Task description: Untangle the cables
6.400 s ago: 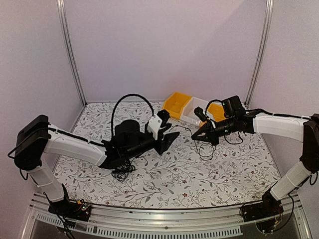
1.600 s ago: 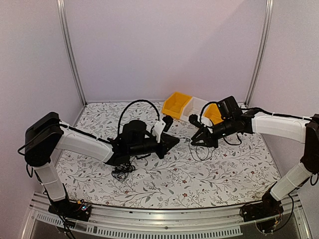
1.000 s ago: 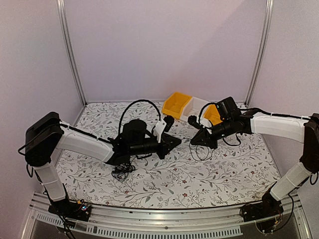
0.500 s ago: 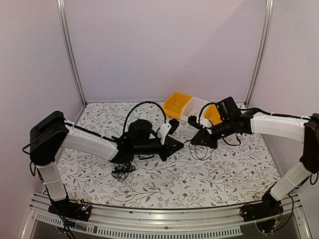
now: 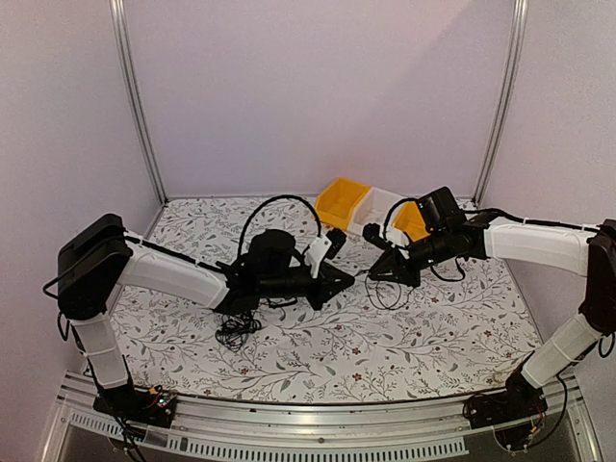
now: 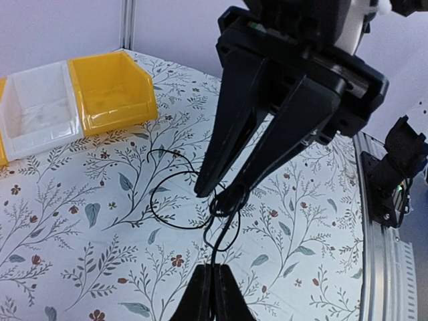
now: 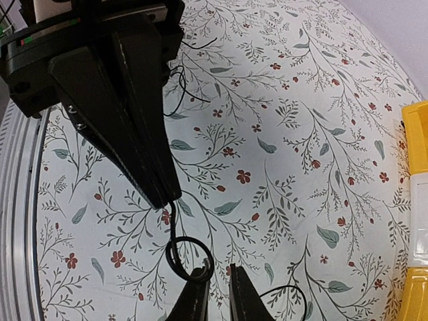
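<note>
My left gripper (image 6: 214, 273) is clamped on the thin black tangled cable (image 6: 221, 210) as an anchor. My right gripper (image 7: 217, 279), jaws slightly parted, sits beside it, probably to tease loops free.

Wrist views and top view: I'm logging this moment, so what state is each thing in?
looped cable: pinched at one point, loops tangled.
left gripper: jaws shut on the looped cable.
right gripper: jaws slightly open beside that loop.
cable clump: tangled, lying untouched.
yellow bin: upright, empty.
white bin: upright, empty.
</note>
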Tool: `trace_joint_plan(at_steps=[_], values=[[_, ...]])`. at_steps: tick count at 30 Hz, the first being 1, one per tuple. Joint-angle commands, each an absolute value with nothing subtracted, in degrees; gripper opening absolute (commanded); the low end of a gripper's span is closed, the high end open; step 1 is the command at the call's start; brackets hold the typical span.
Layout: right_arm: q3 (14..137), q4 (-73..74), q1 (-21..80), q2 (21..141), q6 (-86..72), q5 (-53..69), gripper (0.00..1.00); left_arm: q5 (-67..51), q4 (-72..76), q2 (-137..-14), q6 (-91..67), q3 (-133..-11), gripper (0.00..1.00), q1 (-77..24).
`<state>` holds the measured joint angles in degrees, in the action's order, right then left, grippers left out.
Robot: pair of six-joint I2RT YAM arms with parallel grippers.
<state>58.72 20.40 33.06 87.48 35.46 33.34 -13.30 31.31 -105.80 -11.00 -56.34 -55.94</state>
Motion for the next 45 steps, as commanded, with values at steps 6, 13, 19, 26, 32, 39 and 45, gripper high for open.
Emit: trace_joint_plan(at_steps=[6,13,19,26,32,39,45], values=[[58.48,19.11,33.57,85.29,35.38,33.16,0.15,-12.57,30.42,-107.63,-12.21,-57.97,0.0,-55.01],[58.79,18.9,33.57,84.66,34.31,33.67,0.13,-12.81,30.67,-108.01,-13.03,-57.66,0.0,-54.93],[58.6,18.89,33.59,84.98,34.62,32.54,0.11,-13.11,31.44,-108.09,-13.38,-57.59,0.0,-54.87],[58.35,16.25,33.59,84.75,32.76,28.97,0.06,-15.44,34.49,-108.45,-15.09,-57.62,0.0,-54.92],[58.45,16.31,33.57,84.73,32.27,29.35,0.0,7.64,43.91,-102.25,-16.51,-49.39,0.29,-56.63],[58.88,15.53,33.57,85.19,30.52,29.32,0.0,32.18,51.31,-102.34,-18.54,-45.81,0.37,-65.99],[58.65,13.74,33.6,85.78,27.41,28.16,0.0,30.02,53.2,-109.29,-24.54,-52.1,0.09,-68.62]])
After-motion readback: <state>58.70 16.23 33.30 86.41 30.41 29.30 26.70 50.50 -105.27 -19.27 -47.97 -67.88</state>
